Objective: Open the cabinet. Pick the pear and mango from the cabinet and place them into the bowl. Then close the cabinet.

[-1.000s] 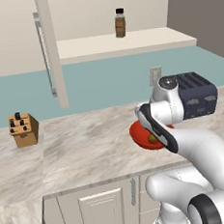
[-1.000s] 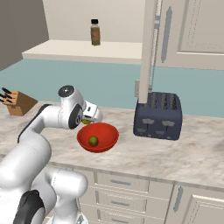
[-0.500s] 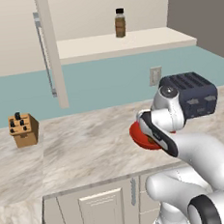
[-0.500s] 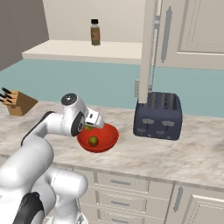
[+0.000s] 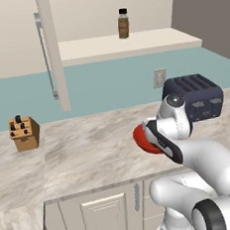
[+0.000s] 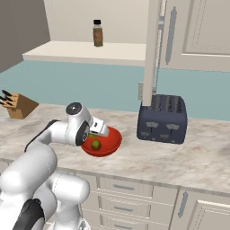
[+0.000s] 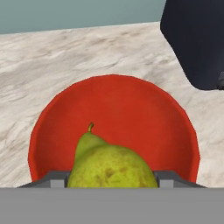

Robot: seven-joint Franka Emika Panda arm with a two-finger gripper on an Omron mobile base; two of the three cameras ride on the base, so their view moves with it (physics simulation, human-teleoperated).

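Hanging just above the red bowl (image 7: 131, 105), the gripper (image 7: 112, 178) has its jaws pressed against the two sides of the pear (image 7: 111, 162). The yellow-green, brown-speckled fruit sits between them with its stem pointing toward the bowl's far rim. From the right base view a second small fruit, dull green and rounded, apparently the mango (image 6: 95, 144), lies inside the bowl below the hand. Behind and to the right of the bowl stands a dark toaster (image 6: 161, 119) on the marbled counter (image 5: 85, 149). Above and behind the bowl the cabinet (image 5: 51, 48) stands open. On its pale shelf is a brown black-capped bottle (image 5: 123, 24), any print on it too small to read. Well left of the bowl sits a knife block (image 5: 24, 133).
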